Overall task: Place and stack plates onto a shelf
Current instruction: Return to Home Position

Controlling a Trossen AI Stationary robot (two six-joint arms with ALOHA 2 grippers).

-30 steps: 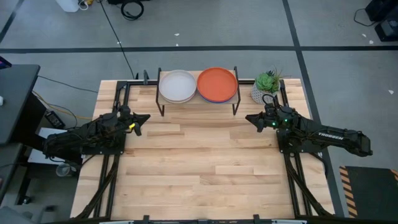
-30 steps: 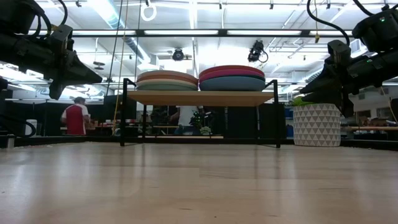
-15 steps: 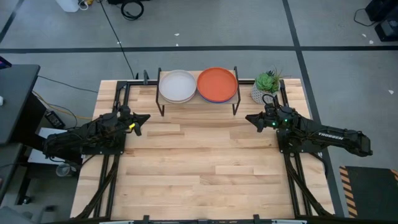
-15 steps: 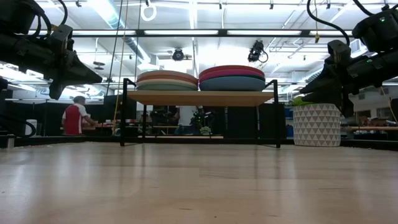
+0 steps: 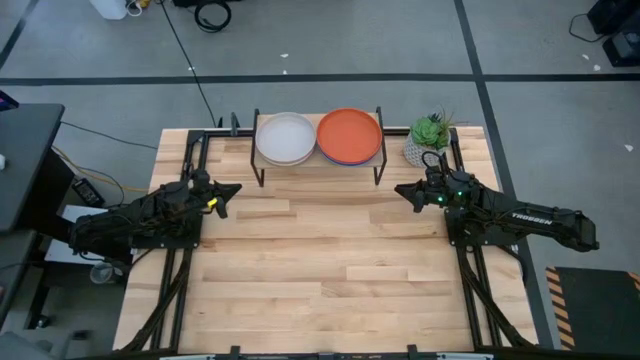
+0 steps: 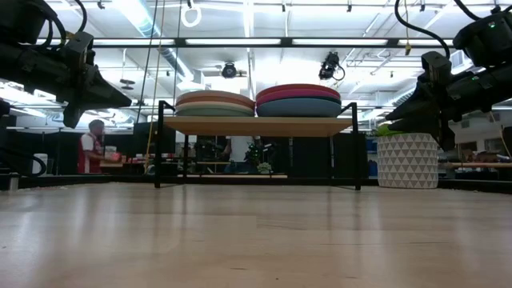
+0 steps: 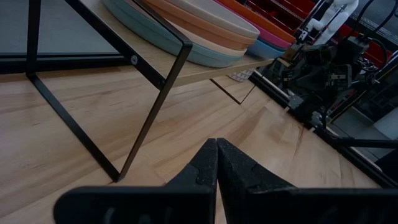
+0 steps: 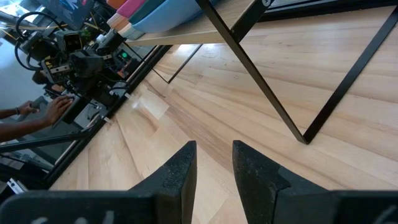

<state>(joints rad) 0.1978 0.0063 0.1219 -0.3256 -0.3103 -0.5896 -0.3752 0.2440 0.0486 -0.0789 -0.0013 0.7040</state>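
Light wood tabletop [image 5: 320,270] from above: the shelf [image 5: 320,167] sits at twelve o'clock, a pale grey plate [image 5: 286,138] and an orange plate [image 5: 349,135] topping its two stacks, so stacking looks done. At nine the left gripper [image 5: 232,190] and at three the right gripper [image 5: 402,190] hang clear, probably parking. Level across, only a potted plant [image 6: 406,160] near the right arm could snag. Wrist views: left fingers [image 7: 200,169] pressed together, right ones parted, both empty.

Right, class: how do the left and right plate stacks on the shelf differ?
The left stack shows a pale grey top, the right stack an orange one. In the low view the left stack stands slightly lower than the right stack. Both rest on the shelf.
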